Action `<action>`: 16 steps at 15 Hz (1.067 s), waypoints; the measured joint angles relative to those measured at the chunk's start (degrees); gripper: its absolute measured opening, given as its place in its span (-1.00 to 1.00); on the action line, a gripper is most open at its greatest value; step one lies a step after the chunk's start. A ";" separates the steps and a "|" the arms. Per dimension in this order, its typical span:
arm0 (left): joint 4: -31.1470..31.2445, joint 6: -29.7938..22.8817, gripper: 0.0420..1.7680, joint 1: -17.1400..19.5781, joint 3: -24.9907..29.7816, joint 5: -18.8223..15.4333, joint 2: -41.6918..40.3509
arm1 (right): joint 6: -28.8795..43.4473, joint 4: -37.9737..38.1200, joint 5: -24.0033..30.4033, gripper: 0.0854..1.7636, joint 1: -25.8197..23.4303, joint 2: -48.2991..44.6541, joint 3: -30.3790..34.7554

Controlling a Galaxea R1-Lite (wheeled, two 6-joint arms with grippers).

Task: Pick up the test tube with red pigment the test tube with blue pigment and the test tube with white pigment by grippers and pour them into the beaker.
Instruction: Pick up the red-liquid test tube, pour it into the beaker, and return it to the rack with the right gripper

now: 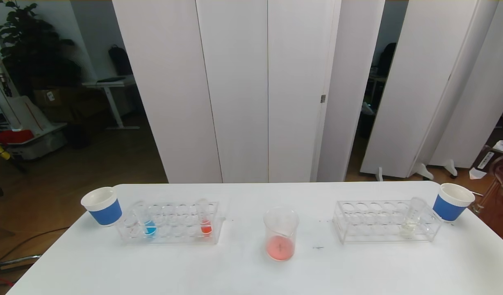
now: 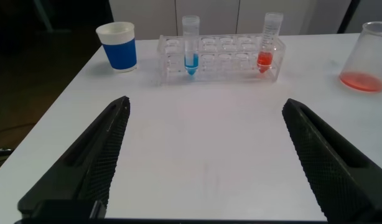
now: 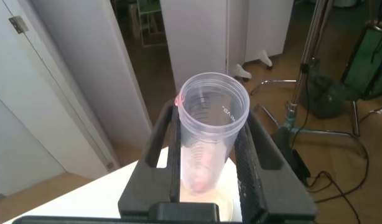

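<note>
Bare table in front of racks; left gripper wide, empty; right gripper clamps emptied tube.

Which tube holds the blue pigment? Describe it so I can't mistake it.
Look at the clear rack on the table's left side, beside a blue paper cup. The blue tube stands near the cup end; its neighbour at the far end holds red-orange liquid.

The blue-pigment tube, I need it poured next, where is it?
The test tube with blue pigment stands in the left rack on the robot's left, near the blue cup, with a red-orange tube further along.
</note>
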 joint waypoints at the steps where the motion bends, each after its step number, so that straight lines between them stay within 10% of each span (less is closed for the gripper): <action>1: 0.00 -0.02 0.98 0.00 0.00 0.02 0.00 | 0.00 -0.37 0.00 -0.41 -0.33 0.94 0.15; 16: 0.00 0.00 0.98 0.00 0.01 0.02 0.00 | -0.55 -4.44 0.00 -0.41 0.85 12.30 1.11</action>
